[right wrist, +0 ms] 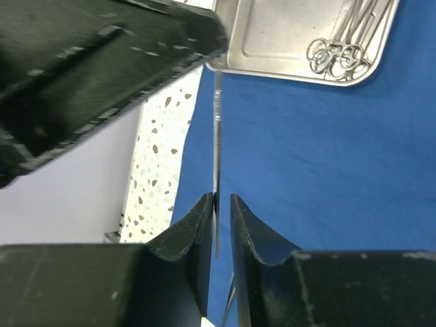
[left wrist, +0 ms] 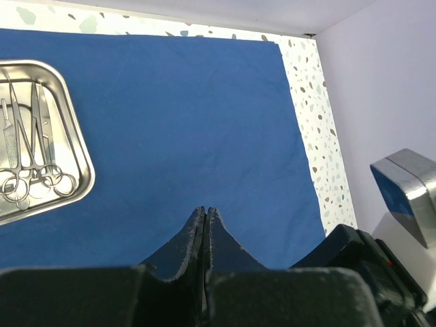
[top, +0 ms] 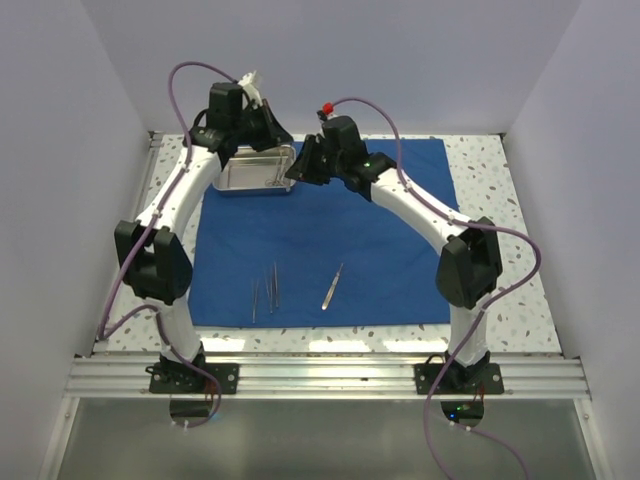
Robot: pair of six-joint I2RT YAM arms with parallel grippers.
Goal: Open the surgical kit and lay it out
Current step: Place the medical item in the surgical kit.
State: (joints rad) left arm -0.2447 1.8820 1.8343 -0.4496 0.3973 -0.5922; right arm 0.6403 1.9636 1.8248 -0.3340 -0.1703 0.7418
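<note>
The royal-blue cloth point(top: 380, 240) lies spread flat on the table. The steel tray point(top: 240, 176) stands at its far left and holds ring-handled scissors point(left wrist: 30, 160) point(right wrist: 340, 49). Several thin steel tools point(top: 268, 290) and one scalpel point(top: 332, 287) lie in a row near the cloth's front edge. My right gripper point(right wrist: 223, 199) point(top: 298, 168) hovers by the tray's right end, its jaws closed to a narrow slot on a thin steel tool point(right wrist: 217, 136) that stands on edge against the left finger. My left gripper point(left wrist: 206, 210) is shut and empty high above the tray's far right corner.
Speckled tabletop point(top: 500, 200) shows around the cloth, with white walls on three sides. The left gripper hangs close above the right gripper. An aluminium rail point(top: 330, 378) runs along the near edge.
</note>
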